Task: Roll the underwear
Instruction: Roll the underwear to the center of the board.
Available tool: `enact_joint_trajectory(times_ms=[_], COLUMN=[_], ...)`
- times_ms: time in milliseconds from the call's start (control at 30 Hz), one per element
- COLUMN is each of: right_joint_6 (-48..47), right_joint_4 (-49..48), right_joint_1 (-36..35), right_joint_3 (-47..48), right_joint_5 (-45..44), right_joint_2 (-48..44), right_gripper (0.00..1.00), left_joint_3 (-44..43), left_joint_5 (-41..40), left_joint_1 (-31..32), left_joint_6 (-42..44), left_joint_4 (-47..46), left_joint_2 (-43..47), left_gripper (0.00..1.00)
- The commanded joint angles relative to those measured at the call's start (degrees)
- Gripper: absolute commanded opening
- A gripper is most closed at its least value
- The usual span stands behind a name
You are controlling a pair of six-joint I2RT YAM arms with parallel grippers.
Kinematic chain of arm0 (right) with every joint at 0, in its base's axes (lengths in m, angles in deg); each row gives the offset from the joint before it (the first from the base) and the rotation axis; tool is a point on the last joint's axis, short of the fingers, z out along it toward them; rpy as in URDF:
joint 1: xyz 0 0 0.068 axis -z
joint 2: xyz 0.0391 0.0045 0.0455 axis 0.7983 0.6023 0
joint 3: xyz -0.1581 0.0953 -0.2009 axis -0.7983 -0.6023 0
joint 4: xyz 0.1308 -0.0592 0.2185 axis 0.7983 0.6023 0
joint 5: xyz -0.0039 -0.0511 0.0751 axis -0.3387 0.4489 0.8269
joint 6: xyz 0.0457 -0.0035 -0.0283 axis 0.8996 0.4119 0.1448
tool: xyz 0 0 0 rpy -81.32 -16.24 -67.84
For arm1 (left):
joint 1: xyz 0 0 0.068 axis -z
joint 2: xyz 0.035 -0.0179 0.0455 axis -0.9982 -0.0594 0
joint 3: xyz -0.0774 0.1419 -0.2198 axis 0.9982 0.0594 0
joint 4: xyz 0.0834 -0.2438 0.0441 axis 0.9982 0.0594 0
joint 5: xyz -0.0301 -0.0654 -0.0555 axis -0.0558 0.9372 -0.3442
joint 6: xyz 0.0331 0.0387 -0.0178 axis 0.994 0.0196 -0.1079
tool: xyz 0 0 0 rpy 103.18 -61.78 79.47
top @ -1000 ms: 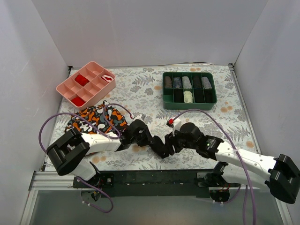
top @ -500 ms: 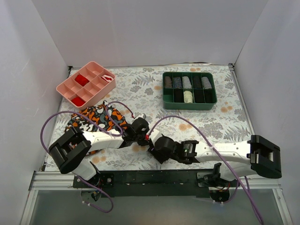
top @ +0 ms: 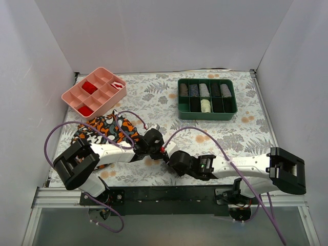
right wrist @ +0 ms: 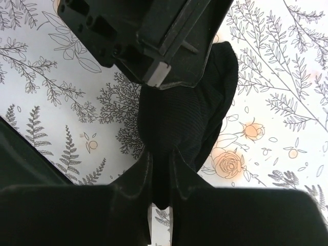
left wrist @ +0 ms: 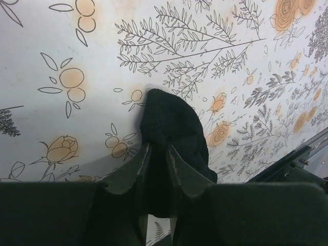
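Note:
The underwear (left wrist: 171, 125) is a bunched black fabric bundle lying on the floral table cover. In the left wrist view my left gripper (left wrist: 159, 151) is shut on its near end, with fabric filling the gap between the fingers. From the opposite side my right gripper (right wrist: 161, 156) is shut on the same bundle (right wrist: 192, 110). The left gripper's black body (right wrist: 154, 36) looms just beyond it. In the top view the two grippers (top: 159, 148) (top: 169, 157) meet near the table's front centre and cover the garment.
An orange, black and white patterned cloth (top: 105, 129) lies under the left arm. A pink divided tray (top: 77, 95) stands at the back left and a green divided tray (top: 233, 102) at the back right. Purple cables (top: 200, 130) arch over both arms.
The right arm swung its gripper leftward and lower to meet the left gripper, then shut on the black fabric. The left gripper stayed in place, holding the fabric.

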Motion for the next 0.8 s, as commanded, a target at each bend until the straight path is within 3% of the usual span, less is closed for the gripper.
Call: enact_joint_trajectory(times_ms=[0, 133, 300, 533, 767], right_joint_6=[3.15, 7.97, 13.87, 18.71, 22.84], right_joint_4=[-3.25, -7.56, -15.64, -21.01, -25.05], right_joint_1=[0.83, 4.78, 12.60, 19.20, 27.19], right_joint_3=[-2.97, -7.71, -15.96, -20.46, -24.33], right_joint_5=[4.72, 11.93, 22.47, 30.75, 38.31], right_joint_2=[-1.80, -4.78, -8.48, -10.42, -9.80], right_gripper=[0.10, 0.08, 0.07, 0.07, 0.07], left_joint_3=[1.22, 2.27, 4.90, 9.74, 12.91], left_joint_5=[-0.40, -4.70, -7.69, -6.20, -4.00], left_joint_1=[0.35, 0.35, 0.35, 0.26, 0.87], left_joint_6=[-0.30, -0.91, -1.53, -0.21, 0.58], left_joint_4=[2.46, 3.24, 2.90, -5.08, -13.10], left_joint_2=[2.38, 6.33, 13.62, 19.00, 16.72], left_gripper=[0.22, 0.42, 0.58, 0.63, 0.64])
